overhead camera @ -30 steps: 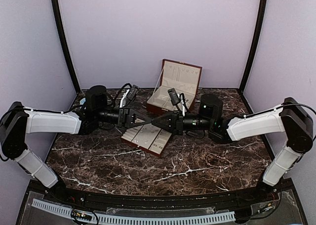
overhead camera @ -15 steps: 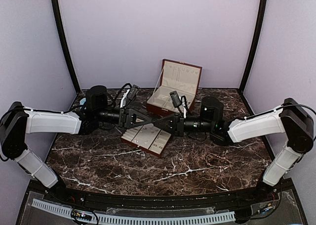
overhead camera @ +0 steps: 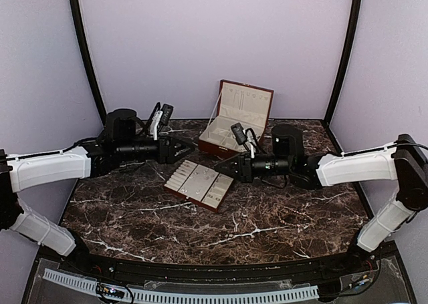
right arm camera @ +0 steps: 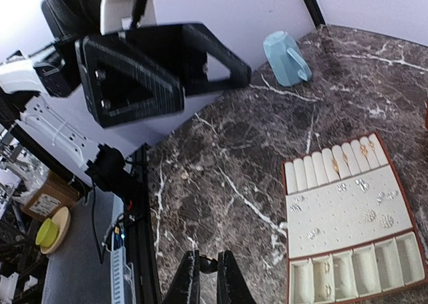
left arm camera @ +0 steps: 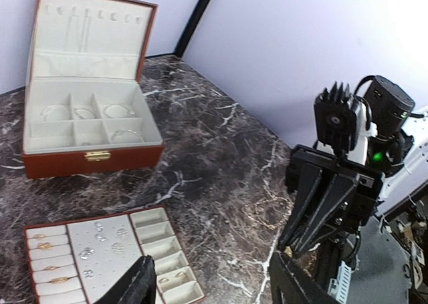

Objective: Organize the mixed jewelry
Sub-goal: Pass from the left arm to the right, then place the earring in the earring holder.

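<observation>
My right gripper (right arm camera: 208, 277) is shut on a tiny dark, gold-glinting piece of jewelry (right arm camera: 208, 264), held above the marble near the tray's right corner (overhead camera: 219, 167). From the left wrist view the same gold speck (left arm camera: 287, 251) shows at its tip. My left gripper (left arm camera: 214, 287) stands open and holds nothing, off the tray's left back corner (overhead camera: 187, 147). The cream-lined tray (overhead camera: 199, 184) holds gold rings (right arm camera: 354, 154) and silver studs (right arm camera: 371, 207). A thin gold chain (left arm camera: 263, 213) lies loose on the table.
The red-brown hinged box (overhead camera: 235, 117) stands open at the back, with bracelets (left arm camera: 117, 110) in its compartments. A blue cup (right arm camera: 287, 58) sits on the table's far left. Dark marble (overhead camera: 267, 230) stretches in front of the tray.
The two gripper tips met over the tray a second ago. My left gripper has opened and drawn back to the left; the right gripper stays shut and has pulled slightly right.
</observation>
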Action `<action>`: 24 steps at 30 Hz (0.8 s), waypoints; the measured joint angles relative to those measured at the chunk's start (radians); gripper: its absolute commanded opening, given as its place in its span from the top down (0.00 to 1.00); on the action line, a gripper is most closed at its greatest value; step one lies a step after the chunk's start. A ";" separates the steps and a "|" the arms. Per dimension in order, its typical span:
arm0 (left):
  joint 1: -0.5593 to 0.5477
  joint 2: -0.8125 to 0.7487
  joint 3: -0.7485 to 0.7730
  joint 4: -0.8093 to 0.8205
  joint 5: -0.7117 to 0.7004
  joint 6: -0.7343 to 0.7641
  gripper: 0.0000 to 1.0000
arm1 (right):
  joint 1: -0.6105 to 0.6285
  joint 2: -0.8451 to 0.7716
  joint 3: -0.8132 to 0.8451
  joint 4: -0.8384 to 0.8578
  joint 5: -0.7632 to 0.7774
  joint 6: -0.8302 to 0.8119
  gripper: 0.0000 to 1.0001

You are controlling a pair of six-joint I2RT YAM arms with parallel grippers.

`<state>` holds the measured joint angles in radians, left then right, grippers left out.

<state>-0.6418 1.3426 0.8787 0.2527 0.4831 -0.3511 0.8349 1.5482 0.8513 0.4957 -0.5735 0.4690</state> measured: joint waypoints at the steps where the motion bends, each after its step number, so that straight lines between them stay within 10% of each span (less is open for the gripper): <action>1: 0.006 -0.007 0.006 -0.019 -0.031 0.008 0.38 | 0.000 -0.002 0.009 -0.042 0.008 -0.018 0.93; 24: 0.201 0.145 0.104 -0.289 -0.071 -0.027 0.37 | -0.002 0.172 0.334 -0.584 0.139 -0.222 0.92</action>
<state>-0.4412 1.4876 0.9825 -0.0364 0.4118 -0.3779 0.8326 1.7203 1.1854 -0.0887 -0.4347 0.2466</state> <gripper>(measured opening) 0.627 0.080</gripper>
